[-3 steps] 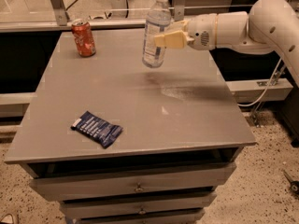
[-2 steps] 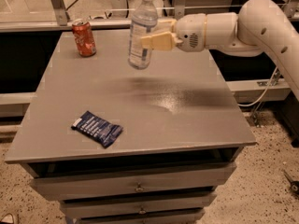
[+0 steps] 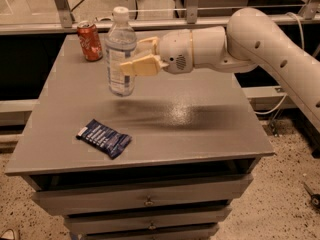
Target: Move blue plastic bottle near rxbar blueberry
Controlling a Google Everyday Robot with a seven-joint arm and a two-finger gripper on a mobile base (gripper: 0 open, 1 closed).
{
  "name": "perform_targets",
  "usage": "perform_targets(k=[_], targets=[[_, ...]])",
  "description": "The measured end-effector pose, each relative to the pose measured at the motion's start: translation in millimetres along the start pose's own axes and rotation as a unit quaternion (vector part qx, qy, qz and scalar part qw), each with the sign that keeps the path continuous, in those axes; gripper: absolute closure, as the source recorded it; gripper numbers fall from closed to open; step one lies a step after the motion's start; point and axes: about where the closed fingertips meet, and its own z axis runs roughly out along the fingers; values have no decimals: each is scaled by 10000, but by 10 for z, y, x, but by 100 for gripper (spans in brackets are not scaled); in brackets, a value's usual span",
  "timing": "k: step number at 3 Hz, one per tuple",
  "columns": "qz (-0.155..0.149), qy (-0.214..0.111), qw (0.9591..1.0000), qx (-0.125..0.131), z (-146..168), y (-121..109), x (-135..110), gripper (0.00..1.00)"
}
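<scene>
Three items show at the flat grey counter [image 3: 210,129], and we see one of them gripped by the end effector [image 3: 131,57].

We find the tall clear plastic bottle [image 3: 120,44], white-capped and wrapped in a pale blue-white label, upright between the tan fingers [image 3: 142,65] of the white arm's end effector, which reaches in from the right and is clamped on the bottle's middle over the rear left part of the counter. The bottle looks lifted off the surface. We cannot read its label. The small flat dark navy-blue snack bar wrapper [image 3: 104,138], with a white end and white print too small for us to read, lies well apart near the front left edge. The short red soda can [image 3: 90,41] stands at the rear left corner, just behind the bottle; its white script is unreadable to us.
</scene>
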Motion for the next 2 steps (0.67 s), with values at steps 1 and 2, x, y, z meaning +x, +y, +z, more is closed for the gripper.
perform_targets(k=[1, 2], targets=[[-11, 46, 9999, -119, 80, 191, 109, 100], [-71, 137, 9996, -227, 94, 326, 229, 100]])
